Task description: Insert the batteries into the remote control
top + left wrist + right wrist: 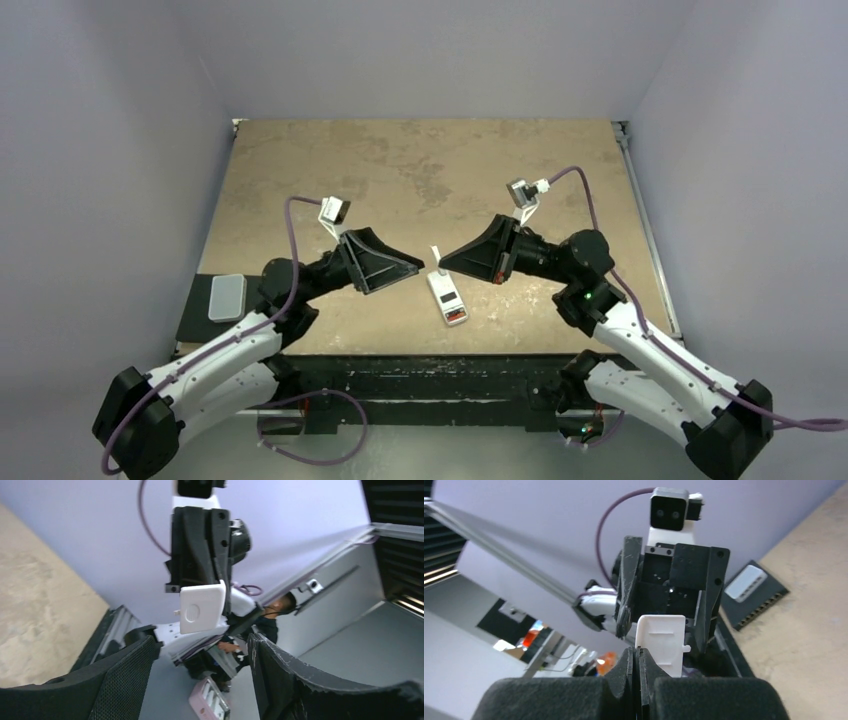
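Facing each other high over the worktop (400,170), the left end effector (418,268) and the right end effector (445,262) are set tip to tip. A small white cover (663,642), judged to be the battery door, is carried between them.

The cover is pinched at one edge by the right end effector, whose jaws are pressed together on it. It is presented flat-face-on to the left wrist camera, with its free end pointing into the left jaws. The left jaws are spread wide and nothing is held in them. Whether the cover is touched by them cannot be told.

The remote (447,298) lies on the worktop just beside the gap between the two tips, on the side toward the arm bases. Its long axis runs roughly from near to far, slightly skewed, with the red panel at the near end. It is reached about equally from either arm, the right tip being marginally nearer.

No battery can be located with certainty in any view. The loading step is therefore judged not yet done. The coming move is judged to turn on the cover lying straight ahead of the spread left jaws.
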